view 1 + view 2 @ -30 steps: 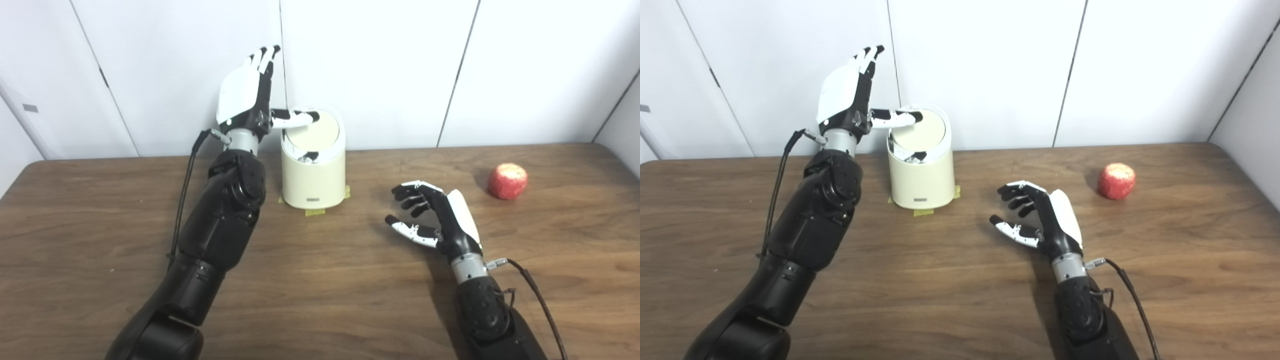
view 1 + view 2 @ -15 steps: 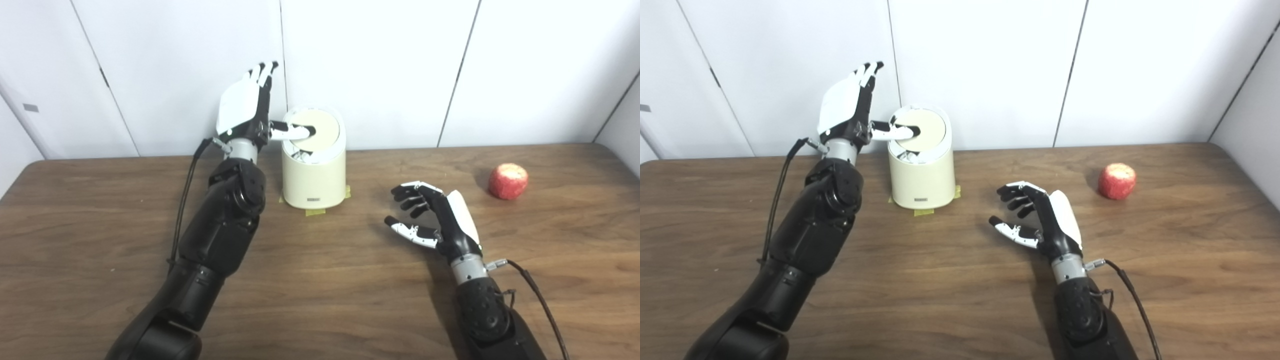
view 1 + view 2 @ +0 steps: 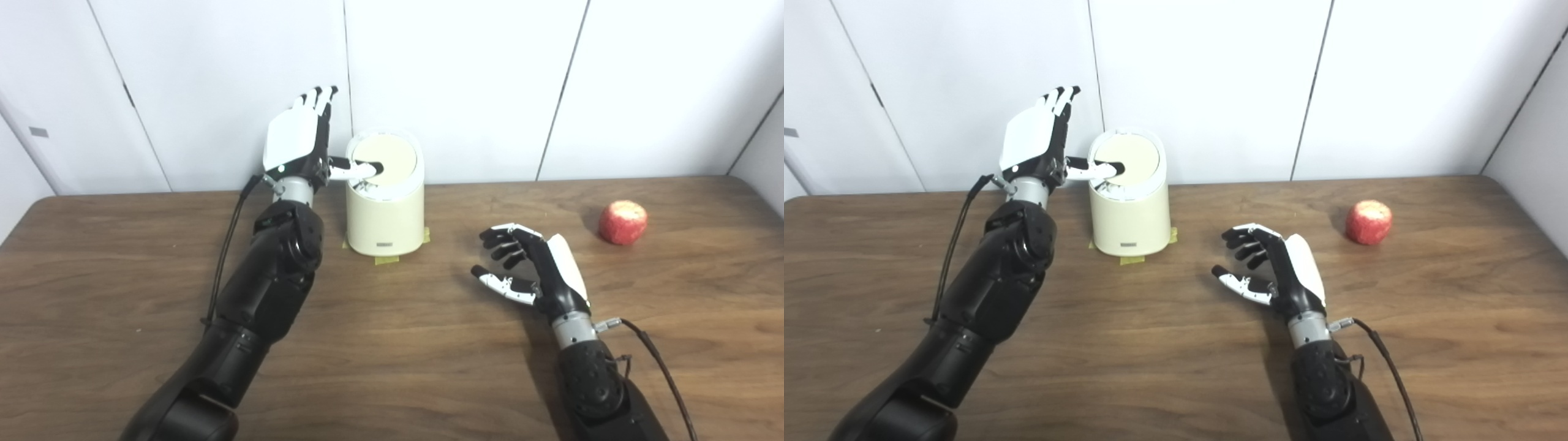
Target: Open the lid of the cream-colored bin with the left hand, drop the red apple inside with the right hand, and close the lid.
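Observation:
The cream-colored bin (image 3: 384, 214) stands at the back of the table against the wall. Its round lid (image 3: 392, 158) lies shut on top. My left hand (image 3: 300, 139) is upright just left of the bin, open with its fingers pointing up; its thumb lies across the lid's left part. The red apple (image 3: 623, 222) rests on the table at the far right. My right hand (image 3: 533, 266) hovers low over the middle of the table, open with curled fingers, well left of the apple and holding nothing.
Yellow tape (image 3: 386, 259) marks the bin's spot on the wooden table (image 3: 392, 343). White wall panels (image 3: 465, 86) stand right behind the bin. Cables hang along both forearms.
My left hand has come down, its thumb coming down onto the bin's shut lid. The right hand and the apple have stayed put.

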Motion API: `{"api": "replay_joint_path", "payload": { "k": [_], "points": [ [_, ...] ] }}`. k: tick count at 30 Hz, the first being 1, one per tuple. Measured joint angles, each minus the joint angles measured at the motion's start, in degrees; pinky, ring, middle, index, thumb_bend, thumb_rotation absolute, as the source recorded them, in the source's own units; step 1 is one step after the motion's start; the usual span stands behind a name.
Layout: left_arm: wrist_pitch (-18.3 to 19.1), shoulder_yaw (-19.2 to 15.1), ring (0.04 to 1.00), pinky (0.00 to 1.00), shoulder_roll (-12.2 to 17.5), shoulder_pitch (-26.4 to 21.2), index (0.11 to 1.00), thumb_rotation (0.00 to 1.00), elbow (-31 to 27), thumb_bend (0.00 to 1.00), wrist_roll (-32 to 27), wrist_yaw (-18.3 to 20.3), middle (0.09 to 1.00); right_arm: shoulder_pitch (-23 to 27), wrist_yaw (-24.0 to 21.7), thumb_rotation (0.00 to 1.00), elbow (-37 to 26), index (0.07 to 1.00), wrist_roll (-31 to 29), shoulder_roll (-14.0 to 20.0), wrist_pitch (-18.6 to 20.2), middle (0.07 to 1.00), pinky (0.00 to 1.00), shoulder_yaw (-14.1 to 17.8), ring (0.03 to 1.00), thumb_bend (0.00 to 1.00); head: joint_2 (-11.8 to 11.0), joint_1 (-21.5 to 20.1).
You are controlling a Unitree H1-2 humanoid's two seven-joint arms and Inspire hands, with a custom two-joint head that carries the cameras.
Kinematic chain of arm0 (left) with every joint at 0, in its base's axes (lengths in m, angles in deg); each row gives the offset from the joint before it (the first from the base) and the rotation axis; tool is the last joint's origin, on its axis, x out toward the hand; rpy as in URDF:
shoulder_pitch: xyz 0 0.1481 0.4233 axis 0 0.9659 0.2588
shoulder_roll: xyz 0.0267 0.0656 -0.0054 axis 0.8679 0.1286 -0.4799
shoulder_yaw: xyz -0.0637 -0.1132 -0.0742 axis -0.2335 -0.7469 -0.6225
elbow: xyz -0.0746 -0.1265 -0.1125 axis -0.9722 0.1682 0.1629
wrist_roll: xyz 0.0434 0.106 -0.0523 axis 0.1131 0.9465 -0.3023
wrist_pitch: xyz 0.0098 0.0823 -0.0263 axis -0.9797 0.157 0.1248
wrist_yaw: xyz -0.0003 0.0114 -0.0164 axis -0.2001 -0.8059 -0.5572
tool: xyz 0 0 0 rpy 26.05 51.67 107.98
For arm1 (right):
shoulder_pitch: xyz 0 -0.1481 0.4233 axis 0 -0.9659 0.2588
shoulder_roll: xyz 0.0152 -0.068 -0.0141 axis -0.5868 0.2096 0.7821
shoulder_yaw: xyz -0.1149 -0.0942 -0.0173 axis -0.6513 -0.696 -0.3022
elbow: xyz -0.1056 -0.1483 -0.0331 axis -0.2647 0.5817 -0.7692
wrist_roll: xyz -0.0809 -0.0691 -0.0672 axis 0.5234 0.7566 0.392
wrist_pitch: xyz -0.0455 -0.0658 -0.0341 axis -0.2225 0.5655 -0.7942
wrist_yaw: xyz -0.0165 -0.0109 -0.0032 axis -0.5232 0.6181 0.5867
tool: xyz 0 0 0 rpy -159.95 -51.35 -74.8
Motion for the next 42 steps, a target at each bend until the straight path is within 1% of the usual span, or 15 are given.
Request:
{"api": "replay_joint_path", "payload": {
  "k": [8, 16, 18, 19, 20, 21, 22, 23, 24, 26, 29, 34, 36, 38, 42],
  "points": [
    [1.9, 6.6, 1.000, 1.00, 2.4, -2.2, 1.000, 0.12, 1.1, 1.00, 8.7, -0.4, 1.000, -0.1, 0.0, 0.16, -0.2, 0.626, 0.2, -0.4, 0.6, 0.611, 0.45, -0.2, 0.562, 0.35, 0.0, 0.1],
    [1.8, 9.8, 1.000, 1.00, 3.8, -2.9, 1.000, 0.14, 1.4, 1.00, 14.5, -0.8, 1.000, -0.1, 0.2, 0.16, -0.2, 0.622, 0.4, -0.5, 0.6, 0.604, 0.44, -0.2, 0.551, 0.36, -0.1, 0.1],
    [1.8, 10.1, 1.000, 1.00, 3.9, -2.9, 1.000, 0.14, 1.4, 1.00, 15.3, -0.7, 1.000, -0.1, 0.2, 0.19, -0.2, 0.623, 0.4, -0.6, 0.7, 0.611, 0.45, -0.2, 0.561, 0.35, -0.1, 0.1],
    [1.7, 9.9, 1.000, 1.00, 3.9, -2.9, 1.000, 0.24, 1.4, 0.97, 15.3, -0.7, 1.000, -0.1, 0.2, 0.19, -0.2, 0.623, 0.4, -0.6, 0.7, 0.612, 0.45, -0.2, 0.562, 0.35, -0.1, 0.1],
    [1.6, 9.4, 1.000, 1.00, 3.8, -2.9, 1.000, 0.38, 1.4, 0.88, 14.8, -0.7, 1.000, -0.1, 0.2, 0.19, -0.2, 0.622, 0.4, -0.6, 0.7, 0.608, 0.45, -0.2, 0.555, 0.35, -0.1, -0.1],
    [1.2, 8.4, 1.000, 1.00, 3.5, -2.8, 1.000, 0.45, 1.4, 0.83, 14.0, -0.7, 1.000, -0.1, 0.2, 0.19, -0.2, 0.622, 0.4, -0.6, 0.8, 0.606, 0.44, -0.2, 0.551, 0.35, -0.1, -0.1],
    [1.1, 7.2, 1.000, 1.00, 3.3, -2.6, 1.000, 0.76, 1.4, 0.69, 12.7, -0.6, 1.000, -0.1, 0.2, 0.19, -0.3, 0.622, 0.5, -0.7, 0.9, 0.608, 0.45, -0.2, 0.554, 0.35, 0.0, -0.1],
    [1.1, 5.6, 1.000, 1.00, 2.8, -2.2, 1.000, 0.88, 1.2, 0.66, 11.1, -0.4, 1.000, -0.1, 0.2, 0.19, -0.3, 0.622, 0.4, -0.7, 0.9, 0.609, 0.45, -0.1, 0.555, 0.35, 0.0, 0.0],
    [1.2, 3.6, 1.000, 1.00, 2.2, -1.4, 1.000, 0.94, 0.4, 0.64, 9.1, 0.1, 1.000, -0.1, 0.2, 0.19, -0.3, 0.622, 0.4, -0.7, 0.9, 0.609, 0.45, -0.1, 0.555, 0.35, 0.0, 0.1],
    [1.7, 0.5, 1.000, 1.00, 0.8, 0.3, 0.999, 0.99, -0.8, 0.65, 5.7, 0.5, 1.000, -0.1, 0.2, 0.18, -0.4, 0.625, 0.4, -0.7, 0.9, 0.616, 0.46, -0.1, 0.565, 0.35, 0.0, 0.1],
    [2.7, -3.3, 0.987, 0.95, -1.0, 2.4, 0.981, 1.00, -2.9, 0.69, 1.3, 0.9, 0.993, -0.1, 0.2, 0.19, -0.4, 0.624, 0.3, -0.6, 0.9, 0.620, 0.47, -0.1, 0.574, 0.35, 0.0, 0.2],
    [2.8, -10.0, 0.993, 0.96, -3.1, 2.6, 0.969, 1.00, -7.2, 0.61, -4.9, -0.7, 0.992, -0.1, 0.2, 0.18, -0.4, 0.629, 0.3, -0.6, 0.9, 0.618, 0.46, -0.2, 0.566, 0.35, -0.1, 0.2],
    [0.3, -12.6, 0.994, 0.97, -3.4, 2.5, 0.964, 1.00, -8.9, 0.58, -8.3, -2.0, 0.989, -0.1, 0.2, 0.19, -0.4, 0.631, 0.3, -0.6, 0.9, 0.615, 0.45, -0.2, 0.559, 0.35, -0.1, 0.2],
    [-2.6, -15.1, 0.961, 0.90, -3.6, 3.2, 0.952, 1.00, -11.7, 0.50, -12.6, -2.6, 0.971, -0.1, 0.2, 0.20, -0.3, 0.629, 0.4, -0.6, 0.9, 0.615, 0.45, -0.2, 0.560, 0.35, -0.2, 0.1],
    [-10.1, -16.9, 0.887, 0.80, -3.8, 6.2, 0.890, 1.00, -16.1, 0.41, -19.3, -2.7, 0.905, -0.1, 0.2, 0.19, -0.3, 0.629, 0.5, -0.5, 0.9, 0.616, 0.46, -0.2, 0.565, 0.35, -0.1, 0.0]
  ]
}}
